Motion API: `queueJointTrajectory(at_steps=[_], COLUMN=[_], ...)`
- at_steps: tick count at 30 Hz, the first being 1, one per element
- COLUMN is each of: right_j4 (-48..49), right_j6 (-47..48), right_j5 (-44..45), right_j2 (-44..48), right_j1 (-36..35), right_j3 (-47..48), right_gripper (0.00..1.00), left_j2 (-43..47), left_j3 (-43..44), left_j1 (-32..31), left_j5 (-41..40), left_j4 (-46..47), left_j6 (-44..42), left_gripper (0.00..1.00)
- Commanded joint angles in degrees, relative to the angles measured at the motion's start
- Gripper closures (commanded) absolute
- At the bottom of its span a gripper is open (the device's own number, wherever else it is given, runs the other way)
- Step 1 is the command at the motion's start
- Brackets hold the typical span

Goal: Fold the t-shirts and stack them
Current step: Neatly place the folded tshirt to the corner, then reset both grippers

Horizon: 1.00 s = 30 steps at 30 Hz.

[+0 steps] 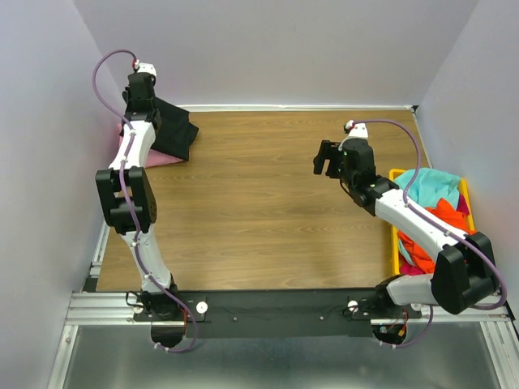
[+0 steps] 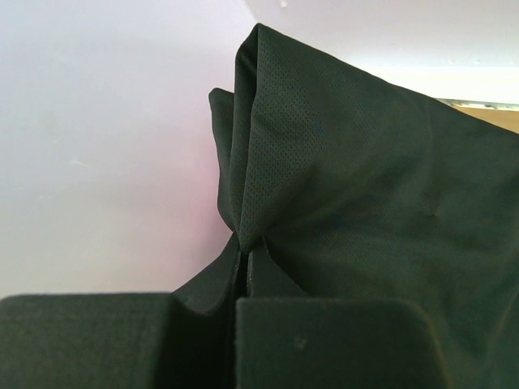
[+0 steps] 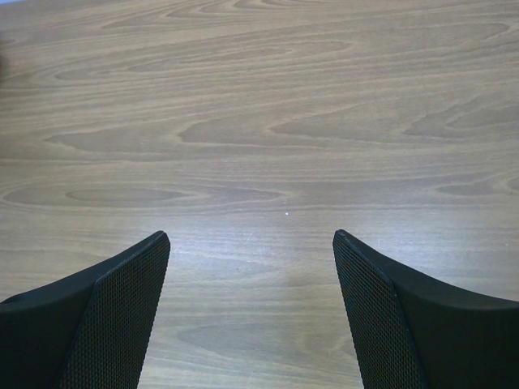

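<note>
Black t-shirt [image 2: 365, 203] is clamped in outstretched left pincer [image 2: 243, 267].

The wooden worktop [image 1: 268, 219] carries a pink t-shirt [image 1: 164, 160] at its far left corner, a black t-shirt [image 1: 174, 130] draped over it, and a yellow bin [image 1: 395, 251] along the right edge.

A view looking down past the right gripper [image 3: 251, 237] onto a wooden table [image 3: 268, 121] with light brown, wavy grain running from side to side across the whole picture. Two black fingers [image 3: 122, 316] with a fine mesh texture on their inner faces rise from the bottom corners, one on each side. They stand wide apart, and the table's wood shows in the gap between them.
</note>
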<state>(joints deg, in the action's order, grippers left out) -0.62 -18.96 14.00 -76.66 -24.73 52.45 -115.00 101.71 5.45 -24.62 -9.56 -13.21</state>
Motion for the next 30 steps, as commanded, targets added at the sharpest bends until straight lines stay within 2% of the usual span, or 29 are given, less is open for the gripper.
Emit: queueJointTrajectory(at_steps=[1, 16, 21, 23, 24, 25, 27, 30], right_j4=[0.2, 0.2, 0.2, 0.2, 0.2, 0.2, 0.2, 0.2], right_j6=[0.5, 0.5, 0.5, 0.5, 0.4, 0.4, 0.4, 0.4], right_j5=[-1.6, -2.4, -2.4, -2.7, -2.7, -2.8, -3.1, -3.3], right_j2=[0.5, 1.0, 1.7, 1.6, 1.6, 1.6, 1.5, 1.7], right_j1=[0.3, 0.3, 0.3, 0.3, 0.4, 0.3, 0.3, 0.4], right_j3=[-0.9, -1.2, -1.5, -1.5, -1.6, -1.5, -1.4, -1.5], right_gripper=[0.12, 0.12, 0.11, 0.11, 0.11, 0.11, 0.10, 0.10], left_j2=[-0.2, -4.9, -6.6, -7.3, -7.2, -7.1, -6.7, -5.2], left_j3=[2.4, 3.4, 5.2, 6.6, 6.7, 6.6, 6.4, 4.9], left_j1=[1.6, 3.5, 4.3, 4.7, 4.9, 5.0, 5.4, 5.9], left_j5=[1.2, 1.5, -1.2, -3.0, -3.5, -4.7, -6.0, -6.7], left_j4=[1.8, 2.7, 1.1, -1.0, -1.3, -1.5, -3.4, -4.1], left_j6=[2.8, 5.2, 8.3, 9.5, 9.9, 10.7, 12.8, 14.9], left_gripper=[1.00, 1.00, 1.00, 0.84, 0.70, 0.44, 0.27, 0.13])
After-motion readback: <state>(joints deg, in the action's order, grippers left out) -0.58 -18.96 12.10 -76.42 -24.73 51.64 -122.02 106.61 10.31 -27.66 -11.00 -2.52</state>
